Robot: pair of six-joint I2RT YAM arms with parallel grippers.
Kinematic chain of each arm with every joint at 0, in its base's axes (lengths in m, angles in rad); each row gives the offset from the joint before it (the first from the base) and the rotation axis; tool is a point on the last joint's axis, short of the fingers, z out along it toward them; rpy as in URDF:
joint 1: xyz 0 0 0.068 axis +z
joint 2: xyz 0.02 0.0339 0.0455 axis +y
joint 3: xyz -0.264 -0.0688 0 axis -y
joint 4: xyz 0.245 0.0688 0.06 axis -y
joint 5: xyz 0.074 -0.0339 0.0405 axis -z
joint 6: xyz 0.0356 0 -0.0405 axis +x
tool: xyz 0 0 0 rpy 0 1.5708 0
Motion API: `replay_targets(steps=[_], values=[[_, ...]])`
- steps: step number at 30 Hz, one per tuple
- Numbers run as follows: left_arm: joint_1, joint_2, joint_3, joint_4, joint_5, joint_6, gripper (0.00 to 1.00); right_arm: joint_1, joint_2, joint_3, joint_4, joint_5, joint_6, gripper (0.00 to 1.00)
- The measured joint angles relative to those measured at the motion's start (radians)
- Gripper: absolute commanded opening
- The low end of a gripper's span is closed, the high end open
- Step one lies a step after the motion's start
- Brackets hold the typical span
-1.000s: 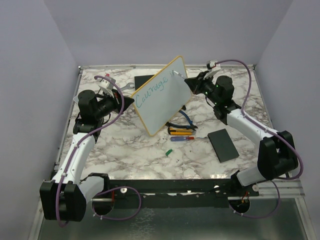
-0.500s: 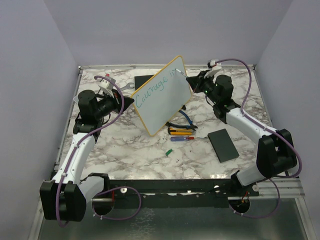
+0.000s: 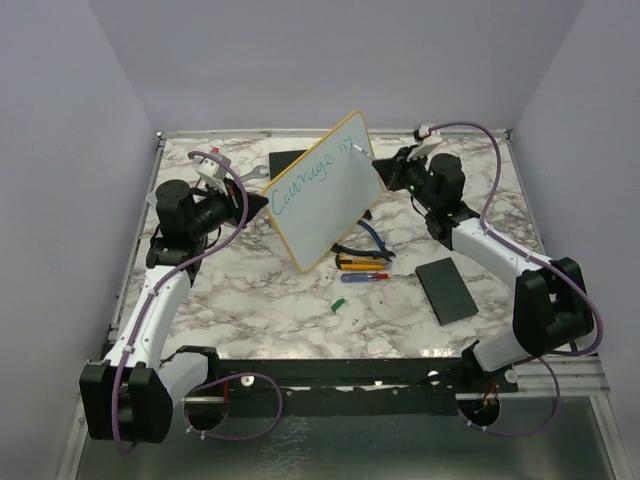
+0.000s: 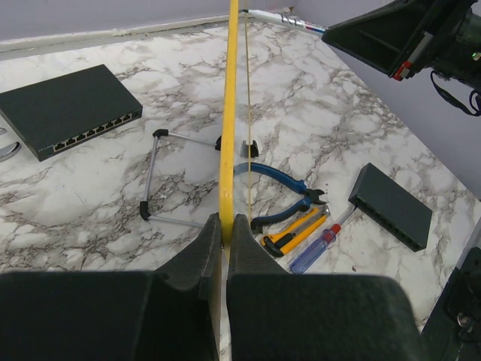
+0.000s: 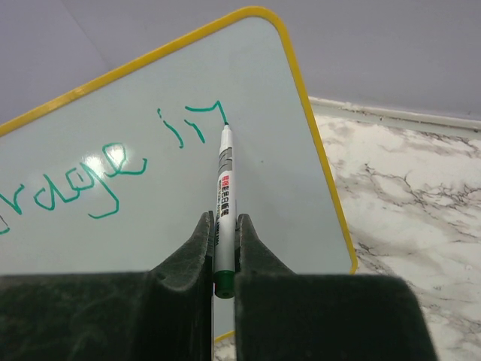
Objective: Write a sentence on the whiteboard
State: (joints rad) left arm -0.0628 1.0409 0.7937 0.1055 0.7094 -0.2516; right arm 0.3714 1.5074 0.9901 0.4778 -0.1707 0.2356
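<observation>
Your left gripper [image 4: 223,235] is pinched tight on the whiteboard [image 3: 335,205] edge; right gripper [image 5: 223,229] squeezes a pen [image 5: 225,173], tip touching the writing [image 5: 113,164].

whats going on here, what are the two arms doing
The left gripper is shut on the yellow edge of the whiteboard, holding it up at a tilt. The right gripper is shut on a marker whose tip is at the board. The sentence is unfinished: teal cursive reads "Courage" plus the start of a next word.
</observation>
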Motion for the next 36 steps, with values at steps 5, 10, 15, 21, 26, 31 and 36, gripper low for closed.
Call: replay_targets(steps=[5,10,15,21,26,31,36], values=[[0.000,-0.001,0.000,0.000,0.000,-0.004,0.00,0.000,0.000,-0.029,-0.001,0.001,0.000,0.01],[0.000,-0.002,0.000,0.000,0.000,-0.007,0.00,0.000,0.000,-0.032,0.000,0.002,0.000,0.01],[0.000,-0.002,0.000,0.000,0.000,-0.007,0.00,0.000,-0.001,-0.032,-0.001,0.003,0.000,0.01],[0.000,-0.003,-0.002,-0.001,0.000,-0.006,0.00,0.000,-0.037,-0.048,-0.008,0.005,0.000,0.01],[0.000,-0.003,-0.003,0.000,0.000,-0.006,0.00,0.000,-0.097,-0.066,-0.008,-0.014,0.000,0.01],[0.000,-0.003,-0.003,0.001,0.000,-0.006,0.00,0.000,-0.122,-0.066,0.002,-0.030,0.000,0.01],[0.000,-0.003,-0.003,0.001,0.000,-0.006,0.00,0.000,-0.103,-0.062,0.001,-0.039,0.000,0.01]])
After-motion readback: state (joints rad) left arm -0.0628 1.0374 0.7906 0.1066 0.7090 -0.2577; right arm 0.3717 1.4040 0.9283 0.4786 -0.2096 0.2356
